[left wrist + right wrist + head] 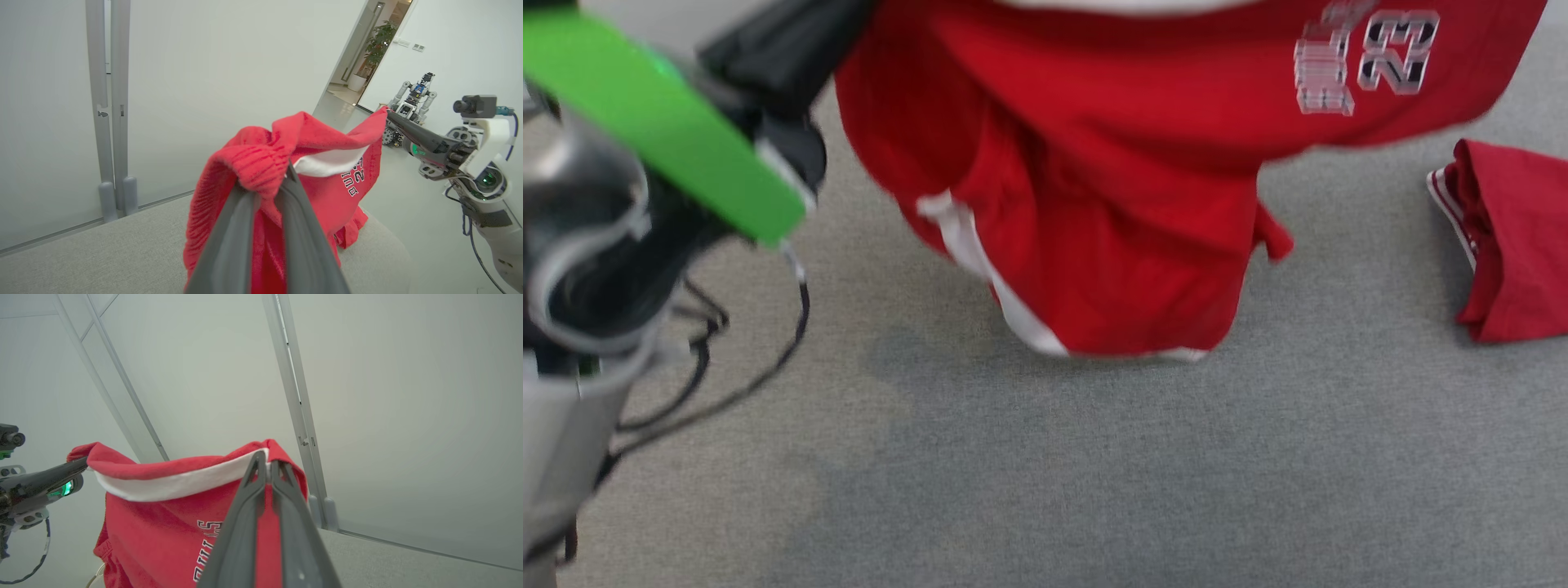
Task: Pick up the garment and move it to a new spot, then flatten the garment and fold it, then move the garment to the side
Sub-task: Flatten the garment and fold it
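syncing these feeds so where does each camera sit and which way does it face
Head view: on the head, facing down at the grey fabric surface; red shorts with white trim hang at top, left arm at left.
Left wrist view: on the left wrist, facing along the left fingers, shut on the shorts, toward a pale wall.
Right wrist view: on the right wrist, along the right fingers, also shut on the shorts.
Shared: each wrist view shows the other arm's fingers.

Left gripper (pixel 267 179) and right gripper (pixel 267 459) aloft and well apart, jaws of both tight together
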Controlling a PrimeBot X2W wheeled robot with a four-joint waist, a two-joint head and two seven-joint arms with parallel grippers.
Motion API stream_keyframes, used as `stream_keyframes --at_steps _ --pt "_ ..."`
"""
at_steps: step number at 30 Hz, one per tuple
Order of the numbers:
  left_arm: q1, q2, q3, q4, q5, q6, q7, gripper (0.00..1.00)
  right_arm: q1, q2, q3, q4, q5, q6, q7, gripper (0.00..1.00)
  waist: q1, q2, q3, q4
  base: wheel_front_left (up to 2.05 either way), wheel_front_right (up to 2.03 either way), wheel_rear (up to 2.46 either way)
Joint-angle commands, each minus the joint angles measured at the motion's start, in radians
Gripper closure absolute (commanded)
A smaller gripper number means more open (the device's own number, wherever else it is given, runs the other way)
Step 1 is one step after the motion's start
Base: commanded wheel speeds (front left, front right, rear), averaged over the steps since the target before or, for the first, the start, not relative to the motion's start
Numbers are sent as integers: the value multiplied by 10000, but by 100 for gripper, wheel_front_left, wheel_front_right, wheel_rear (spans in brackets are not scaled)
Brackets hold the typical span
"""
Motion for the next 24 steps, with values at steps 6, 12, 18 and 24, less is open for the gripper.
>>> stream_keyframes --at_steps 6,12,18,24 --pt "-4865 -1351 -175 4116 1618 -106 -602 100 -4841 2212 -130 2878 -2374 3 18 100 -1 -1 4020 -533 0 0 0" --pt "-7404 -2029 77 7538 2981 -695 -3086 100 -7527 4554 -686 5504 -3999 -6 -2013 100 -1 -1 4686 -1174 0 0 0" --pt "-7360 -2631 -96 9738 2816 -1856 -4212 100 -6560 5162 -12 5892 -3632 0 -2922 100 -1 -1 4888 -1258 0 0 0" --pt "-5282 -2564 -832 9912 1912 -2506 -3294 100 -3231 4086 959 4399 -2724 3 -3415 100 -1 -1 4501 -940 0 0 0"
